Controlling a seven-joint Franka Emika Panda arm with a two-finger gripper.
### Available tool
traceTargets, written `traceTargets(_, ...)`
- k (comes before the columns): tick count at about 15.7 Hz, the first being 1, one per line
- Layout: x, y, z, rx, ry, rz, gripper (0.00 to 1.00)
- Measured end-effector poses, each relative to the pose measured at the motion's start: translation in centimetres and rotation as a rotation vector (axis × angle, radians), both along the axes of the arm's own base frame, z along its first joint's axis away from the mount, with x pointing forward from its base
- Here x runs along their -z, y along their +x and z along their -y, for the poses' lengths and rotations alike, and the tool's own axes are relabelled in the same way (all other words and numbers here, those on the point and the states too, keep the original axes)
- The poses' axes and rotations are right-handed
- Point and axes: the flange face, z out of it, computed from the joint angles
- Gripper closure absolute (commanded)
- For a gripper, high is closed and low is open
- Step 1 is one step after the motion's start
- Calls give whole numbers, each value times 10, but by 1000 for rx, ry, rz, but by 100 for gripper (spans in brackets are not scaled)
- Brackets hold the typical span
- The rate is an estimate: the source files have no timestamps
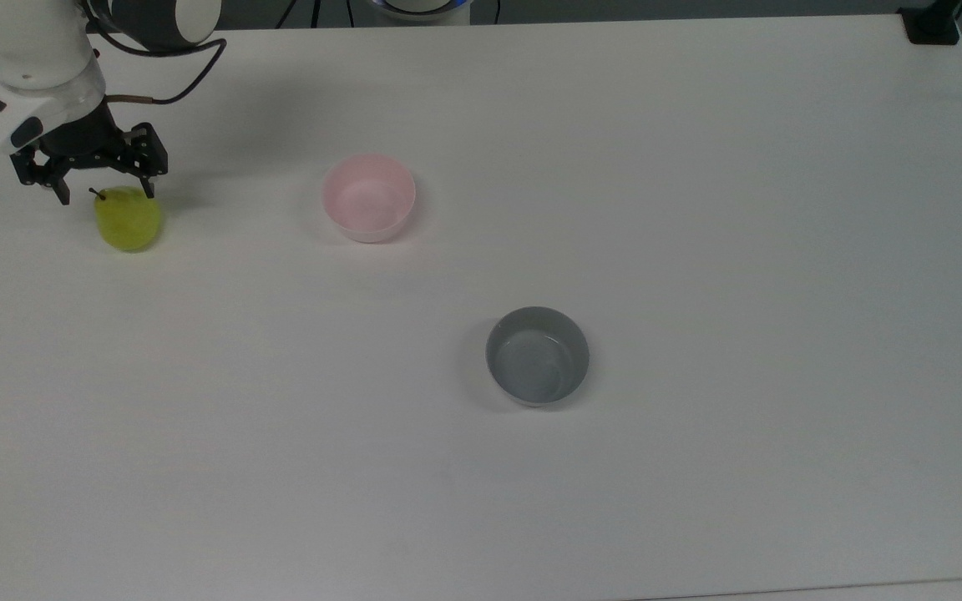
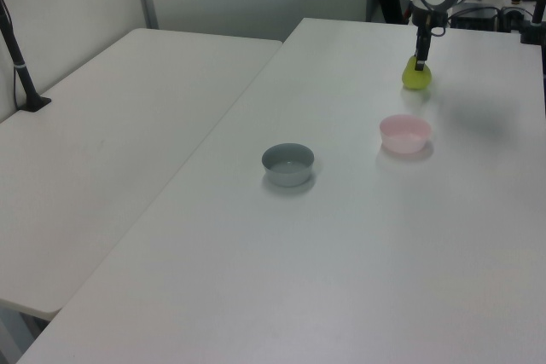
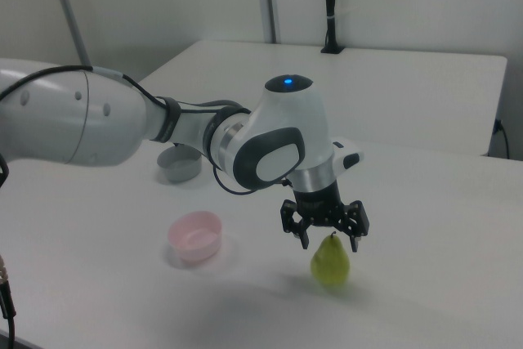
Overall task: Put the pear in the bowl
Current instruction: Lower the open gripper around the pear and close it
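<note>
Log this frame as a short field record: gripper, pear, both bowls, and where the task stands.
gripper: open, fingers either side of the pear's top, not closed on it
pear: upright on the white table, stem up, at the top view's left
pink bowl: empty, to the top view's right of the pear
grey bowl: empty, farther toward the top view's lower right
task state: pear not yet grasped, not in the pink bowl
</note>
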Motion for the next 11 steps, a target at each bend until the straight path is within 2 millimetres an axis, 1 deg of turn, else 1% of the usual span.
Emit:
traceTargets(1, 4, 1, 0, 0, 0, -1, 25)
traceTargets(2, 7, 1, 0, 0, 1, -6, 43)
traceTargets(4, 14, 1, 0, -1, 5, -16, 82)
traceTargets(5, 16, 2, -1, -2, 6, -19, 92)
traceTargets(7, 14, 3, -1, -2, 4, -14, 96)
traceTargets(11, 13, 4, -4, 12, 5, -11, 96)
